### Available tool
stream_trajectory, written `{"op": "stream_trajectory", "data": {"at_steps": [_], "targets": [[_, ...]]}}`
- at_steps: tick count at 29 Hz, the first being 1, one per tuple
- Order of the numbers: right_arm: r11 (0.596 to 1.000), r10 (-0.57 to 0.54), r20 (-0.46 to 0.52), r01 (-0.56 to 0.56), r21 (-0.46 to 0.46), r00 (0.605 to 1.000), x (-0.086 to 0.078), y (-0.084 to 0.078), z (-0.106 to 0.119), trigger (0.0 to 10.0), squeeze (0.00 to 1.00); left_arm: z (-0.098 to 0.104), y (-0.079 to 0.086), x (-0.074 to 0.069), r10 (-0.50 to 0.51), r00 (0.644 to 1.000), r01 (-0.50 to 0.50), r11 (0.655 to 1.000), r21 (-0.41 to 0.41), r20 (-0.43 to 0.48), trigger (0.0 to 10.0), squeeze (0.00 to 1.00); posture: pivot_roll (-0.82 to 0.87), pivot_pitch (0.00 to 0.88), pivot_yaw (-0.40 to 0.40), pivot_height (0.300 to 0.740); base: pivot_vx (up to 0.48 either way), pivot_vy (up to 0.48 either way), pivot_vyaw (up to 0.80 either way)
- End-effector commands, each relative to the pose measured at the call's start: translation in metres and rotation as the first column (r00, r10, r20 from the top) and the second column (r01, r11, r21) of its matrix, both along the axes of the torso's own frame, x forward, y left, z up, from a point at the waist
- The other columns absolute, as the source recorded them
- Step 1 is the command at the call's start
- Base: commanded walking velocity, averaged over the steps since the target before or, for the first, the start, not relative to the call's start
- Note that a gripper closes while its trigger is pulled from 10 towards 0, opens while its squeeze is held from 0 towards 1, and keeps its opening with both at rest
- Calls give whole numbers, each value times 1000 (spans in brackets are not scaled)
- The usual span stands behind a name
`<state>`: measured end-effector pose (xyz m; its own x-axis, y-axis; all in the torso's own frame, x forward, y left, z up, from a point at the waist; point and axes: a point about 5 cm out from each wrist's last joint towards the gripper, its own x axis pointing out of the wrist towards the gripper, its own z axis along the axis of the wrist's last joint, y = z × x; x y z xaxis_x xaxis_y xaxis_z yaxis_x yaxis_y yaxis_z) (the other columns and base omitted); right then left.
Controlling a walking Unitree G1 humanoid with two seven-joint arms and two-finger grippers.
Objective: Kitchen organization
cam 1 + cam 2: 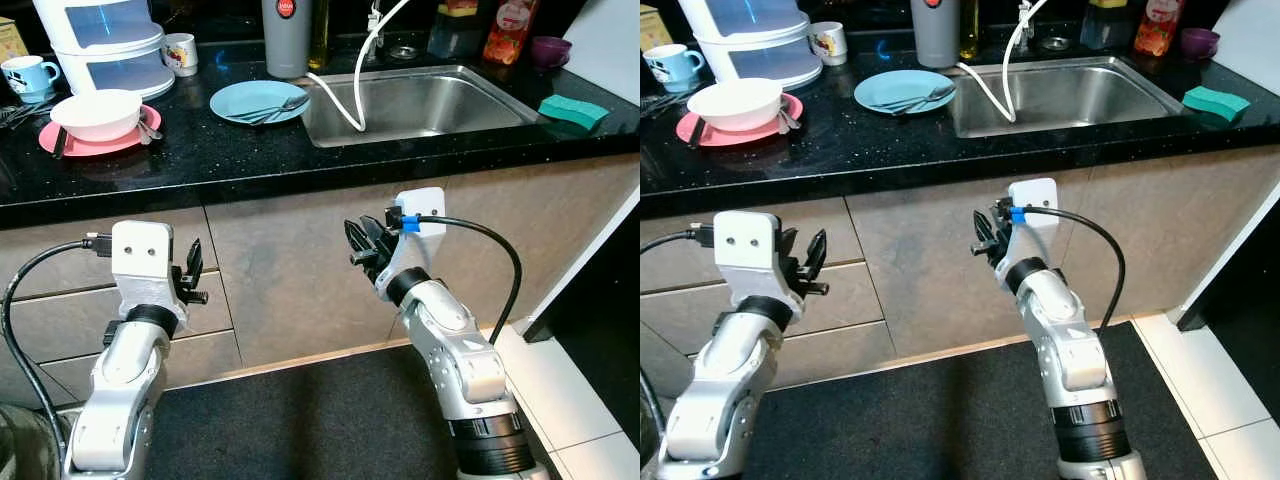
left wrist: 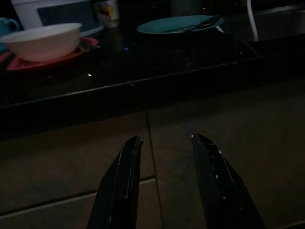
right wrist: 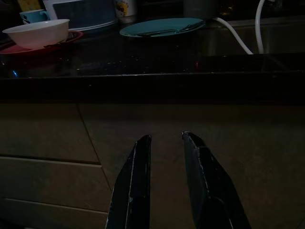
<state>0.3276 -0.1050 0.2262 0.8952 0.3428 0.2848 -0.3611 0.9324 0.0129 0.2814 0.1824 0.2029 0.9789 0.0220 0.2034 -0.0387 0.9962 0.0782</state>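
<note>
We hold the left claw [image 1: 193, 272] and the right claw [image 1: 362, 243] below the front edge of the black bench [image 1: 300, 150], facing the cabinet fronts; each has its fingers slightly parted and grips nothing. Toward the bench's left end a white bowl [image 1: 97, 112] sits on a pink plate [image 1: 60, 141]. A blue plate [image 1: 245, 97] carrying cutlery [image 1: 275, 108] lies just beside the sink [image 1: 440, 100].

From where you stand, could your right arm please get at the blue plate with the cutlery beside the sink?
Probably yes: the right gripper hangs open below the counter edge, and nothing stands between it and the blue plate.
</note>
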Motion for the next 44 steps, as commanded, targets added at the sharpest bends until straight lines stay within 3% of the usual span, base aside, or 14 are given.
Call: {"op": "stream_trajectory", "data": {"at_steps": [1, 6, 9, 13, 19, 25, 44], "targets": [[1000, -1, -28, 1, -1, 1000, 0, 1, -5, 10000, 0, 1, 1, 0, 6, 1000, -6, 1000, 24, 4, 10000, 0, -43, 111, 18, 740, 0, 0, 0], [1000, -3, -18, 3, -1, 1000, 1, 1, -2, 10000, 0, 4, 2, 0, 6, 1000, -6, 1000, 2, 22, 10000, 0, -40, 109, 22, 740, 0, 0, 0], [1000, -5, 2, 5, 27, 1000, 2, 0, 4, 10000, 0, 13, 3, 0, 29, 997, -33, 998, 50, 73, 10000, 0, -38, 106, 23, 740, 0, 0, 0], [996, 0, 54, -5, 86, 999, 2, -2, 17, 10000, 0, 24, 7, 0, 67, 988, -78, 994, 76, 136, 10000, 0, -36, 104, 24, 740, 0, 0, 0], [994, -41, 151, 24, 108, 988, 5, -7, 42, 10000, 0, 38, 7, 2, 28, 986, -40, 997, 68, 164, 10000, 0, -27, 88, 21, 740, 0, 0, 0], [997, -59, 117, 53, 54, 991, 12, -5, 38, 10000, 0, 49, 3, 3, -9, 979, -1, 999, 52, 205, 10000, 0, -25, 77, 25, 740, 0, 0, 0], [997, -67, 109, 62, 53, 992, 17, -3, 38, 10000, 0, 52, 1, 4, -40, 976, 28, 998, 59, 214, 10000, 0, -19, 62, 27, 740, 215, 0, 0]]}}
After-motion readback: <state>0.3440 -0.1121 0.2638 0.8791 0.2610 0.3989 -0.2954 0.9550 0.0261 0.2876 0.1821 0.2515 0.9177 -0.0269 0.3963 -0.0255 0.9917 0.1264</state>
